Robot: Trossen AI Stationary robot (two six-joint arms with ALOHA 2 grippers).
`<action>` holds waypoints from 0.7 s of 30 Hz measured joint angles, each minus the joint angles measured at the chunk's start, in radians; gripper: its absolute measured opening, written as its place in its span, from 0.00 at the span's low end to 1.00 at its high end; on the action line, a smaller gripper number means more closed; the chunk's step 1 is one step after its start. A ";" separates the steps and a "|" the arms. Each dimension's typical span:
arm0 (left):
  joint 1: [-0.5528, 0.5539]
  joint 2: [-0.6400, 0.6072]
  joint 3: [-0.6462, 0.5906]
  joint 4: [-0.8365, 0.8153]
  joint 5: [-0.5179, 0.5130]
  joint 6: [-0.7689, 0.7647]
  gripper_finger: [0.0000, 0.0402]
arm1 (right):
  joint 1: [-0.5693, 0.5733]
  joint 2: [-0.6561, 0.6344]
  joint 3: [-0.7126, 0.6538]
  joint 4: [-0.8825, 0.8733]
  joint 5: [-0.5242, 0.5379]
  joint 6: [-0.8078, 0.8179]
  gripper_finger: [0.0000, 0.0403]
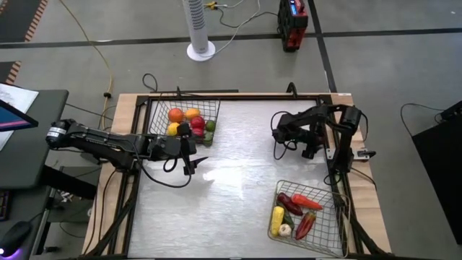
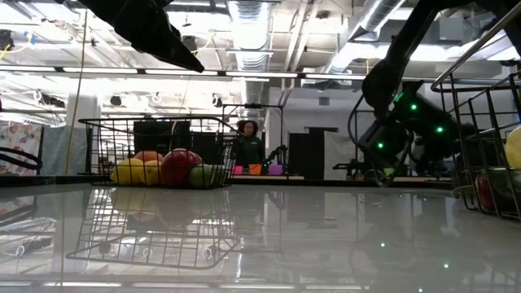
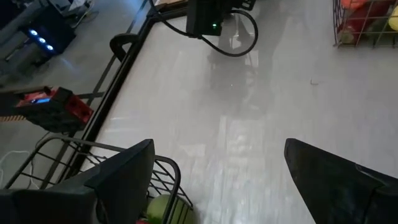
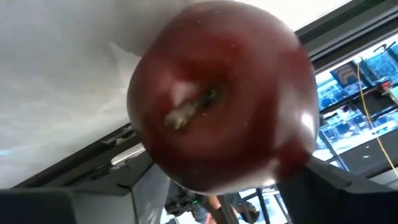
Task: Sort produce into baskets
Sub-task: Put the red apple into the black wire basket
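Glossy white table (image 1: 231, 209) in a workshop under bright ceiling lights.
Left gripper (image 1: 189, 160) fingers spread, empty; right gripper (image 1: 319, 140) pinches a red apple (image 4: 221, 99).

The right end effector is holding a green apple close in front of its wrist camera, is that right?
Not quite. The apple filling the right wrist view is dark red, not green. It does sit close in front of that camera, at the right end effector.
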 joint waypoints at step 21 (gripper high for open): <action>0.000 0.000 0.000 0.000 -0.027 0.004 0.86 | 0.169 -0.186 0.132 0.028 0.030 -0.033 0.43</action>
